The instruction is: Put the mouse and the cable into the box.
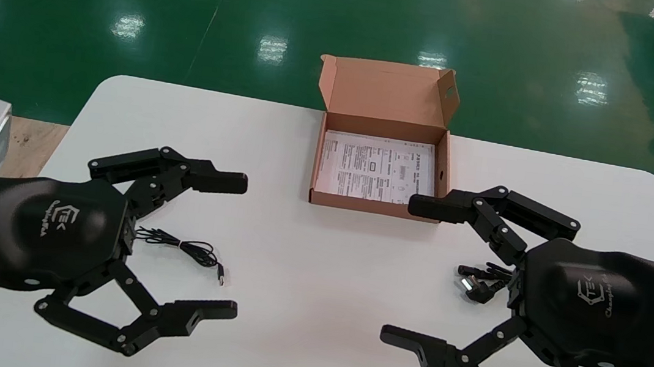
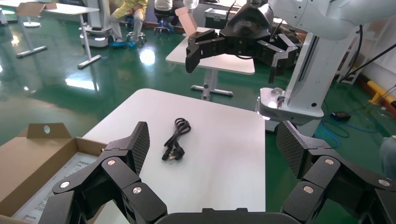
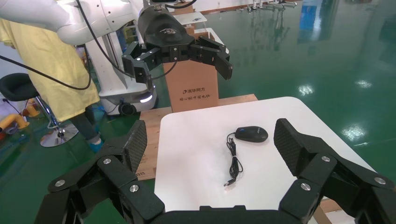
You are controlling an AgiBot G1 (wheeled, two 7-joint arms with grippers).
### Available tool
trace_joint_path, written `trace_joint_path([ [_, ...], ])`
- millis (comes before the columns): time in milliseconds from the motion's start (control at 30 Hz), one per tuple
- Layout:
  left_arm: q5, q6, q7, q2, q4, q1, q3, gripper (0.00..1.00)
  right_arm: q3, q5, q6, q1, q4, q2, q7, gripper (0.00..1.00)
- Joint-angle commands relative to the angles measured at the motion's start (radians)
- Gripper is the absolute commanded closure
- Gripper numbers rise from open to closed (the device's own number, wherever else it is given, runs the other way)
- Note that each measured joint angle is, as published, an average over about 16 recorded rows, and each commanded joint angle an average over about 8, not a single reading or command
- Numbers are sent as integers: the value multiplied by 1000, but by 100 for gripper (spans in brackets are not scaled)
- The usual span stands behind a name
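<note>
Over the desk (image 1: 298,328), left pincer (image 1: 225,246) wide apart above mouse (image 3: 251,134), right pincer (image 1: 412,271) wide apart above power cable (image 1: 479,281).

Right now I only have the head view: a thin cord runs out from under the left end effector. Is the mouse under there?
Observer: Yes. The right wrist view shows the mouse on the table, with the left end effector open above it, not touching.
Operator: And the black bundle by the right end effector?
Observer: The left wrist view shows it whole: the cable, loosely looped, lying free below the open right end effector.
</note>
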State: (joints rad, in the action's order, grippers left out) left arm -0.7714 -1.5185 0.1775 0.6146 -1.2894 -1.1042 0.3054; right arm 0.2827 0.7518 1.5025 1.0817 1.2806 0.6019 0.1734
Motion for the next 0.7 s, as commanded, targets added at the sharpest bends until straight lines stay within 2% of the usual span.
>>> trace_joint_path([
  [33,3,-1,2,-3,-4,6,-4,0,-1,-7,-4,-2,0,3,5,0],
  [200,-137,-56,-43,14,5,-108,88,0,16,99,35,36,-24,-37,-70,0],
  [400,-383,-65,-180,73,114,-279,246,0,89,332,72,146,-171,-78,-268,0],
  [533,-560,-64,-304,140,244,-384,366,0,147,491,47,230,-327,-64,-412,0],
  [700,-737,-44,-469,247,472,-505,482,0,206,662,-22,320,-521,0,-564,0],
])
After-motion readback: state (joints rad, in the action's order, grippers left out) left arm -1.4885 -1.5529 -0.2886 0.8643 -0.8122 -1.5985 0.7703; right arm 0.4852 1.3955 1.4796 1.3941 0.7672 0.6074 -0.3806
